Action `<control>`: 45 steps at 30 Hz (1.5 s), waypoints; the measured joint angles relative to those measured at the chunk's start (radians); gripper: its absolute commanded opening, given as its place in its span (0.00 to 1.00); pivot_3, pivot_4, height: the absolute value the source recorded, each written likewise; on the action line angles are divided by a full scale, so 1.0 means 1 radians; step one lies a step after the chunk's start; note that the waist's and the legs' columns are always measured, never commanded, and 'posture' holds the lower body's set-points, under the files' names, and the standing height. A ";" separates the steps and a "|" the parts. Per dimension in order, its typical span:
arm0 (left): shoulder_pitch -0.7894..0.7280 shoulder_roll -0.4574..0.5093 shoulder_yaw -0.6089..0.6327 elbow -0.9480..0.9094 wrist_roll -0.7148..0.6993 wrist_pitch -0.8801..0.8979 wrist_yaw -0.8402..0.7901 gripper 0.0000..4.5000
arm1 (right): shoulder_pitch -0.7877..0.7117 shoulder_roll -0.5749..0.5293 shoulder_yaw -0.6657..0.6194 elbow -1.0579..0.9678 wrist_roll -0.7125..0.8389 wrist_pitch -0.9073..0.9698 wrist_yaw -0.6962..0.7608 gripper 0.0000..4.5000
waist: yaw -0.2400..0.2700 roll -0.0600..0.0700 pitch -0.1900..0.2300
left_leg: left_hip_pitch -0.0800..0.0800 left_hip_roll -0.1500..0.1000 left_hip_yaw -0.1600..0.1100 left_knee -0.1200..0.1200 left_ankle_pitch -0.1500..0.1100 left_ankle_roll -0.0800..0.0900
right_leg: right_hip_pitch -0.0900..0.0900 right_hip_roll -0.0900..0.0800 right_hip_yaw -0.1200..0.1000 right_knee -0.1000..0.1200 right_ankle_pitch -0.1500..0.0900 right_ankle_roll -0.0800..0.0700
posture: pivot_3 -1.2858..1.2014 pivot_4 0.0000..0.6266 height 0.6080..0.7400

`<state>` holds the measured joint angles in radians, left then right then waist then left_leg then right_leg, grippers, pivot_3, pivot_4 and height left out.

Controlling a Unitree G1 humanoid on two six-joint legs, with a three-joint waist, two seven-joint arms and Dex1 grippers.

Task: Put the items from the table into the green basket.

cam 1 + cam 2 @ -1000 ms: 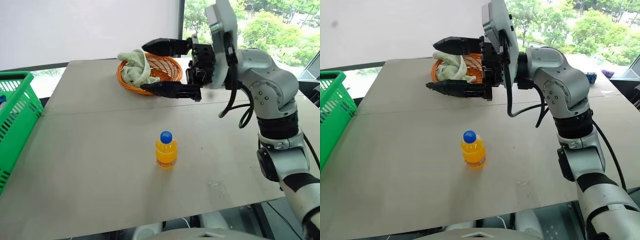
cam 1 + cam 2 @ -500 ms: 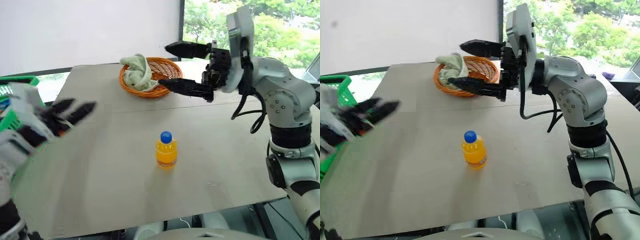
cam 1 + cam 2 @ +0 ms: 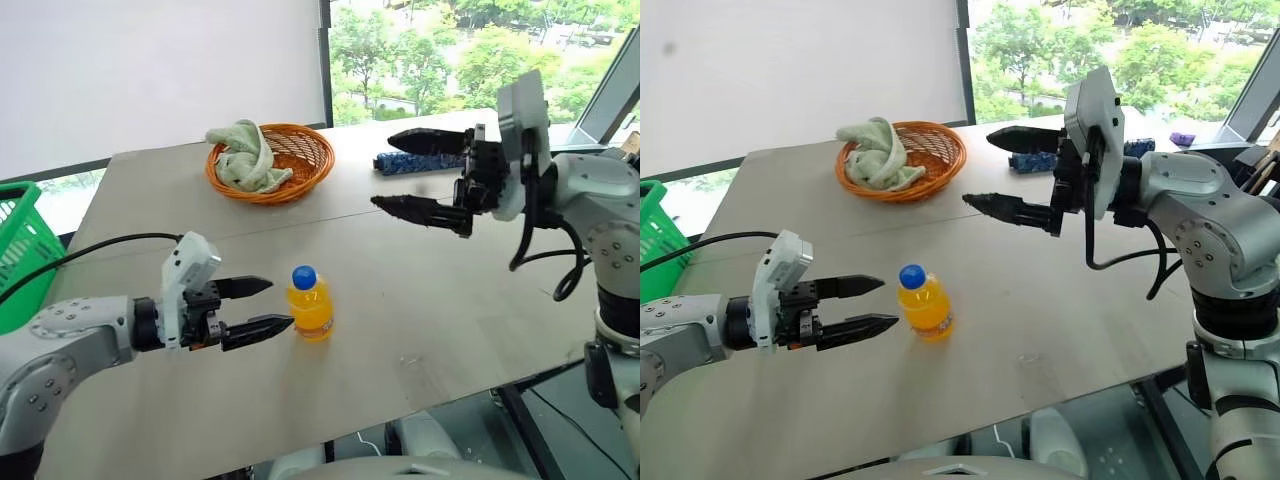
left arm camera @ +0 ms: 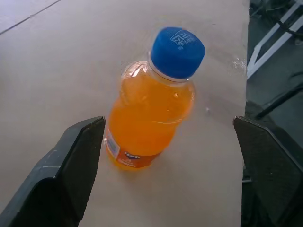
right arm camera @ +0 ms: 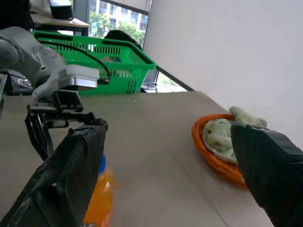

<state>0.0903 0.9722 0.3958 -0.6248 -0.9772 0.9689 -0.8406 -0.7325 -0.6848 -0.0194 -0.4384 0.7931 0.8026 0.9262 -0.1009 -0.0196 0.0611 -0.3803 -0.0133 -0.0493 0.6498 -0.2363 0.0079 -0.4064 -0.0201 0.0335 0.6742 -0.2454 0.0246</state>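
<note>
bottle point(image 3: 309, 302) upright on table point(image 3: 420, 300) | left gripper point(image 3: 268, 304) just beside bottle, fingers apart, empty | right gripper point(image 3: 388, 168) beyond bottle, fingers apart, empty | green basket point(image 3: 22, 250) cut off at edge, contents indistinct

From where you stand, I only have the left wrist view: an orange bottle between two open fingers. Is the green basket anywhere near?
Observer: Yes, the green basket stands off the table's left edge, behind the left gripper.
Operator: What is the other arm doing?
Observer: The right gripper hangs open above the table's far right, empty.
Operator: Anything else on the table besides the bottle?
Observer: A round orange wicker basket with a pale green cloth sits at the far side.
</note>
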 measured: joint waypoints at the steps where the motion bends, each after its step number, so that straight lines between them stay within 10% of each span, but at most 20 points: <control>1: 0.007 0.000 -0.015 -0.002 0.023 -0.018 -0.006 0.99 | 0.021 -0.040 -0.001 -0.013 0.005 0.003 0.026 1.00 | -0.002 0.000 0.000 | 0.000 0.000 0.000 0.000 0.000 0.000 | 0.000 0.001 0.000 0.000 0.000 0.000 | 0.46 0.00 1.00; 15: -0.051 -0.111 -0.341 0.093 0.350 -0.229 0.030 0.99 | 0.161 -0.314 0.011 -0.024 -0.041 -0.042 0.316 1.00 | -0.022 0.004 0.031 | 0.001 0.006 0.013 -0.001 -0.002 0.004 | -0.001 0.004 0.008 -0.003 0.000 0.001 | 0.44 0.13 1.00; 19: -0.077 -0.149 -0.411 0.145 0.420 -0.307 0.007 0.68 | 0.160 -0.313 0.011 -0.025 -0.040 -0.042 0.319 1.00 | -0.021 0.003 0.032 | 0.000 0.006 0.014 -0.001 -0.003 0.005 | -0.002 0.004 0.008 -0.004 0.001 0.003 | 0.44 0.11 1.00; 24: -0.064 -0.180 -0.401 0.184 0.438 -0.367 -0.015 0.68 | 0.157 -0.291 0.012 -0.026 -0.042 -0.044 0.303 1.00 | -0.022 0.004 0.031 | 0.001 0.006 0.013 0.000 -0.003 0.005 | -0.002 0.003 0.011 -0.004 0.001 0.003 | 0.46 0.05 1.00; 31: -0.192 -0.365 0.053 0.294 0.202 -0.244 0.361 0.68 | 0.048 -0.055 0.103 0.044 -0.105 -0.139 0.236 1.00 | -0.018 -0.006 0.026 | 0.000 0.014 0.013 0.004 -0.003 0.005 | -0.003 0.006 0.010 -0.004 0.009 0.007 | 0.53 0.00 1.00; 36: -0.284 -0.114 0.249 0.453 0.459 -0.287 0.620 0.68 | -0.109 0.243 0.172 0.218 -0.213 -0.264 0.095 1.00 | 0.005 -0.008 0.025 | -0.001 0.016 0.012 -0.001 -0.003 0.004 | -0.008 0.016 0.011 -0.002 0.013 0.000 | 0.57 0.00 1.00; 45: -0.307 0.107 0.342 0.880 0.705 -0.536 0.596 0.68 | -0.156 0.357 0.204 0.328 -0.292 -0.370 0.070 1.00 | 0.131 -0.018 0.018 | -0.015 0.015 0.008 -0.003 -0.006 -0.005 | -0.017 0.004 0.003 -0.011 0.013 -0.002 | 0.57 0.00 1.00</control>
<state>-0.2167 1.0790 0.7378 0.2553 -0.2721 0.4329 -0.2447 -0.8883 -0.3274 0.1848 -0.1105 0.5013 0.4329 0.9966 0.0302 -0.0374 0.0793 -0.3954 0.0012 -0.0412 0.6466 -0.2420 0.0028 -0.4231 -0.0158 0.0363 0.6630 -0.2328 0.0222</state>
